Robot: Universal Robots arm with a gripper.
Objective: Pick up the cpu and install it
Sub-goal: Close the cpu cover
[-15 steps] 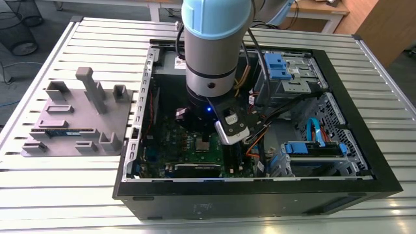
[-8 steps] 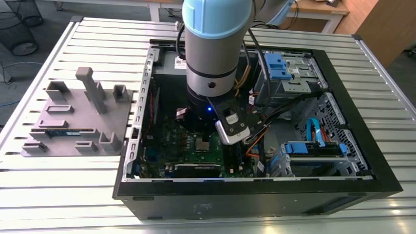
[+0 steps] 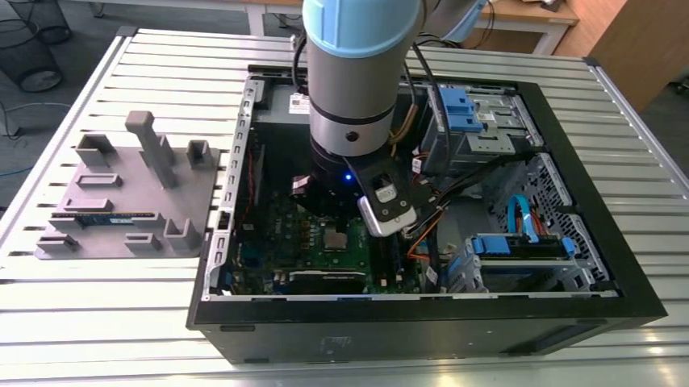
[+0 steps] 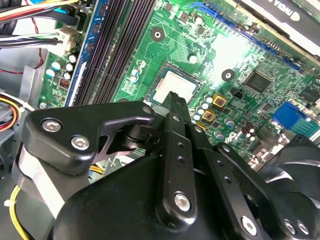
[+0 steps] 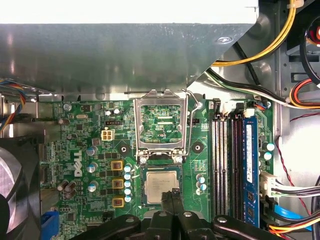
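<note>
One robot arm [image 3: 350, 72] leans into an open computer case [image 3: 431, 322] on a slatted metal table [image 3: 161, 56]. Its gripper [image 5: 173, 194], fingers [image 5: 169, 200] pinched together on nothing, hovers at the edge of the cpu [image 5: 161, 186], which lies in the motherboard [image 5: 75, 130] socket. The hinged retaining frame [image 5: 161, 125] stands open, so seating looks done and locking not; that calls for a light, square touch. A grey tray [image 3: 129, 193] sits beside the case.
</note>
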